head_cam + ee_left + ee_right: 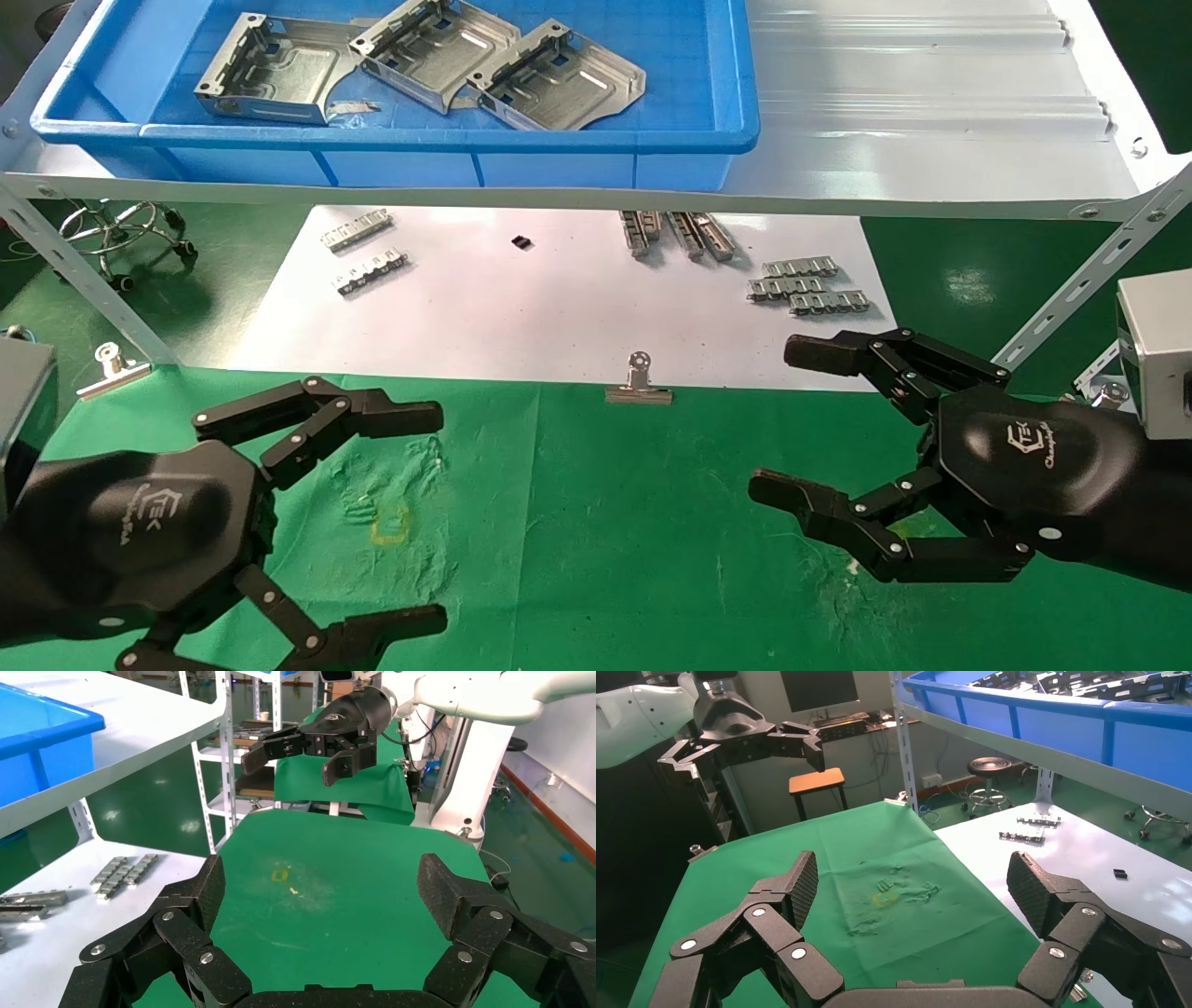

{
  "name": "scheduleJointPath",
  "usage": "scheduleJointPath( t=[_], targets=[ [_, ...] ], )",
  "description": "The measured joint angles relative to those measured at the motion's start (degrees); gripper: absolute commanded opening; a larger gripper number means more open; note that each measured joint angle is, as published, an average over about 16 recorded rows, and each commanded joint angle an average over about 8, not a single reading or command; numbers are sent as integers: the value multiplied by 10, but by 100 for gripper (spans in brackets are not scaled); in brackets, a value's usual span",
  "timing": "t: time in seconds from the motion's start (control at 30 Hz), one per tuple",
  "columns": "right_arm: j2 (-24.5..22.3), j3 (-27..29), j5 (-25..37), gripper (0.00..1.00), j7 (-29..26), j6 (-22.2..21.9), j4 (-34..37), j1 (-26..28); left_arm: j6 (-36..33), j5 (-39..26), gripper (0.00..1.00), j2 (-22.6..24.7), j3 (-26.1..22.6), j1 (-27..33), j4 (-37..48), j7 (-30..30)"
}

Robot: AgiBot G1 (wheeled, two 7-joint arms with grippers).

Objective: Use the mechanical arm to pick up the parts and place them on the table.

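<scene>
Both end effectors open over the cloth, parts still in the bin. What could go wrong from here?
1. The three parts overlap in the blue bin on the shelf; lifting one may drag a neighbour.
2. The bin wall and shelf edge stand between either end effector, left or right, and the parts, so a low reach could hit them.
3. The cloth is wrinkled; a plate may settle tilted.
</scene>
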State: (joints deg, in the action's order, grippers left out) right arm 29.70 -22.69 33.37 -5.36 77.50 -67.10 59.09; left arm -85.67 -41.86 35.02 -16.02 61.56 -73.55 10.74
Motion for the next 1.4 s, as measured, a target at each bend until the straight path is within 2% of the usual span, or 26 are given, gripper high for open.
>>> scheduleJointPath(
  t=[0.43, 0.47, 0.7, 0.73, 1.07, 1.4],
  targets=[
    [0, 0, 0, 100, 0, 0, 0, 0, 0, 0, 100, 0, 0, 0, 0, 0],
    [0, 0, 0, 95, 0, 0, 0, 0, 0, 0, 100, 0, 0, 0, 0, 0],
    [0, 0, 0, 8, 0, 0, 0, 0, 2, 0, 100, 1, 0, 0, 1, 0],
    [0, 0, 0, 0, 0, 0, 0, 0, 3, -1, 100, 3, 0, 1, 1, 0],
    [0, 0, 0, 0, 0, 0, 0, 0, 46, -19, 100, 39, -7, 20, 27, -2],
    [0, 0, 0, 0, 0, 0, 0, 0, 110, -56, 100, 115, -20, 93, 102, -15]
  ],
)
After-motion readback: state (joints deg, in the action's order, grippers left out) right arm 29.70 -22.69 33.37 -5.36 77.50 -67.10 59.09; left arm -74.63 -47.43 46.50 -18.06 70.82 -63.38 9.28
